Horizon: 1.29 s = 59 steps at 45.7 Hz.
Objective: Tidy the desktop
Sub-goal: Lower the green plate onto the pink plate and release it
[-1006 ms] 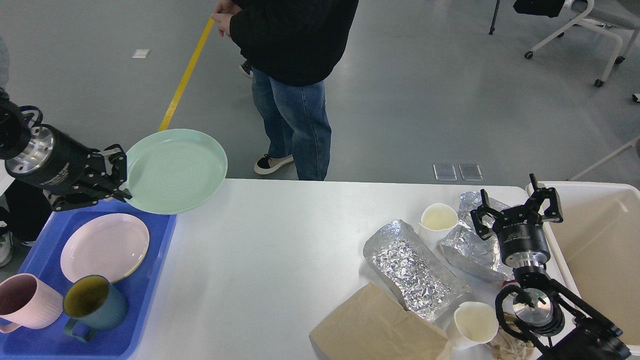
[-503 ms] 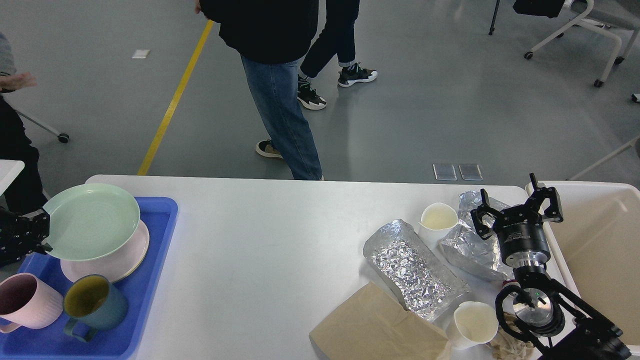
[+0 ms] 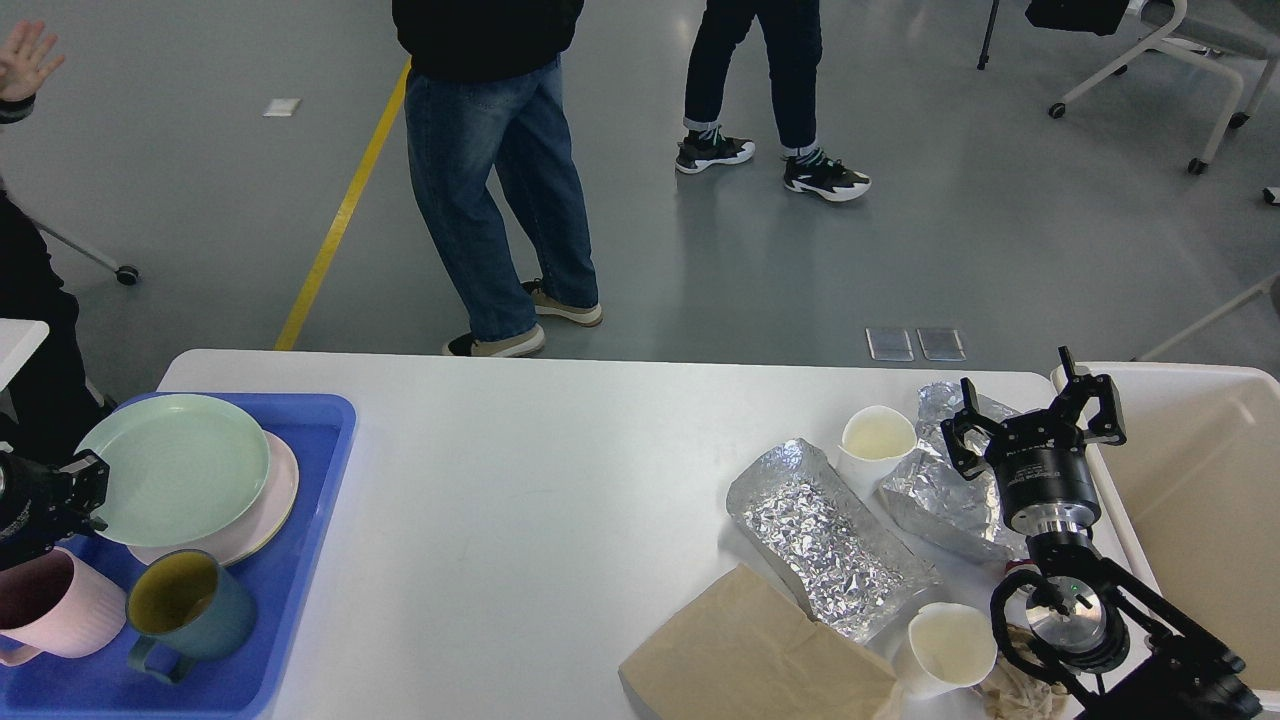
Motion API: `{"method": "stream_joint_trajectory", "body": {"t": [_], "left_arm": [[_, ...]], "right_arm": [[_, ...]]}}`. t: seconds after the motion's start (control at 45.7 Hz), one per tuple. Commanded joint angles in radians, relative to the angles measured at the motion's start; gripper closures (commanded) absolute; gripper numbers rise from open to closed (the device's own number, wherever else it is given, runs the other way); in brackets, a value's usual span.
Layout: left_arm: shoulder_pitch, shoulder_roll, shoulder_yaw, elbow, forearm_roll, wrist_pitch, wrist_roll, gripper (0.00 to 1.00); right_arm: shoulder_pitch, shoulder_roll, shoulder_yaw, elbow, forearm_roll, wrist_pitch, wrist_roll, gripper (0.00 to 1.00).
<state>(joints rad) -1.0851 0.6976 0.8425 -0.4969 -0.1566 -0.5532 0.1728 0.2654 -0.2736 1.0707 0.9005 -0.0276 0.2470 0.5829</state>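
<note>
The left gripper (image 3: 88, 492) is at the near-left rim of the green plate (image 3: 175, 468); whether its fingers are pinching the rim cannot be told. The green plate is overlapping the pink plate (image 3: 270, 505) in the blue tray (image 3: 310, 500), beside the pink mug (image 3: 50, 605) and the teal mug (image 3: 190, 605). The right gripper (image 3: 1030, 415) is hanging with fingers spread, empty, above the crumpled foil (image 3: 940, 490). The desktop (image 3: 540, 500) is carrying the tray at left and, at right, a foil sheet (image 3: 825, 535), two paper cups (image 3: 878, 438), a brown paper bag (image 3: 750, 655) and the cream bin (image 3: 1200, 490).
</note>
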Motion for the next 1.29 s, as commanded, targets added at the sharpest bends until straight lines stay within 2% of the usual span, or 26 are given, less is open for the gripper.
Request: {"method": "stream_joint_trajectory", "body": {"t": [0.0, 0.525, 0.831, 1.028, 1.269], "left_arm": [[0.005, -0.015, -0.006, 0.0, 0.0, 0.007, 0.002, 1.0], [0.013, -0.024, -0.014, -0.003, 0.005, 0.032, 0.005, 1.0], [0.013, -0.032, -0.016, -0.012, 0.005, 0.032, 0.004, 0.91], [0.013, -0.032, -0.023, -0.012, 0.003, 0.05, 0.001, 0.6], [0.013, -0.03, -0.025, -0.012, 0.003, 0.055, -0.004, 0.35]], "right_arm": [[0.0, -0.001, 0.0, 0.0, 0.0, 0.0, 0.0, 0.0], [0.0, 0.001, 0.0, 0.0, 0.0, 0.0, 0.0, 0.0], [0.0, 0.001, 0.0, 0.0, 0.0, 0.0, 0.0, 0.0], [0.0, -0.001, 0.0, 0.0, 0.0, 0.0, 0.0, 0.0], [0.0, -0.001, 0.0, 0.0, 0.0, 0.0, 0.0, 0.0]]}}
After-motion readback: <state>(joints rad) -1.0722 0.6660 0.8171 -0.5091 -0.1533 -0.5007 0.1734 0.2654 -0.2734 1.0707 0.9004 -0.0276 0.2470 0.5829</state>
